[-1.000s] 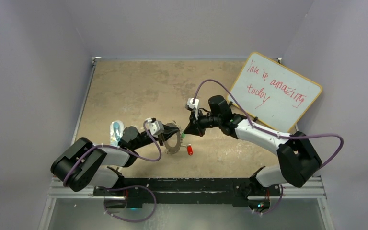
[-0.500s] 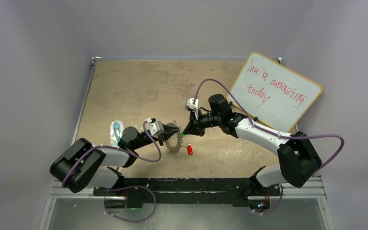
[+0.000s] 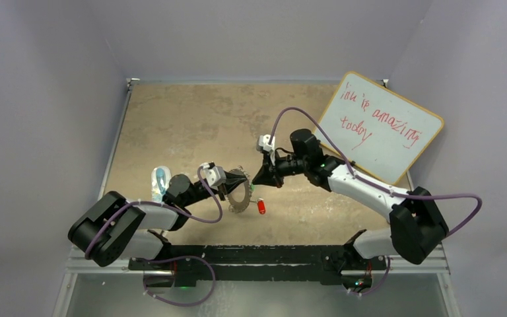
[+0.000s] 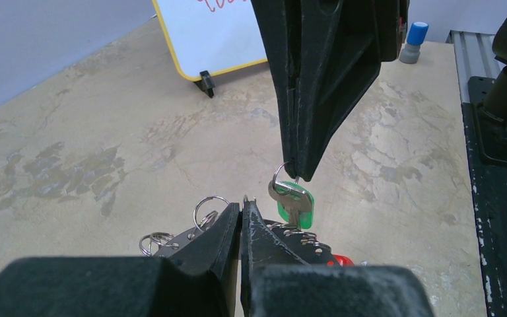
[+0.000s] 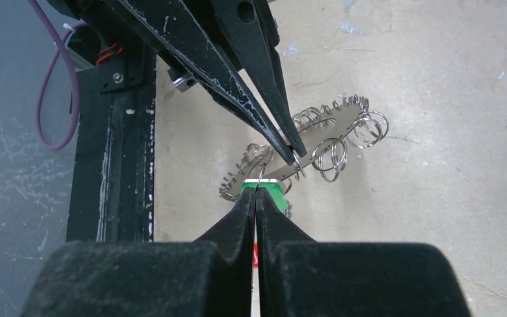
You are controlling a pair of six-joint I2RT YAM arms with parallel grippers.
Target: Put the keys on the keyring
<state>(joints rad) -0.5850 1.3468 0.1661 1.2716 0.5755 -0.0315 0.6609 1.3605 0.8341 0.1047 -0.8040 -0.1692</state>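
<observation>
Pinching tight, the right gripper [image 4: 297, 173] holds the green key [image 4: 296, 201] by its small wire loop, so the key hangs just under the tips. The left gripper [image 4: 241, 206] is clamped on the rim of the keyring [image 3: 239, 195], holding it tilted above the table [image 3: 185, 125]. Over the last second only the right arm's elbow has swung outward. The tips have barely shifted, so the key stays at the ring's fringe. I cannot tell whether it is threaded. The red key [image 3: 261, 207] hangs from the ring.
</observation>
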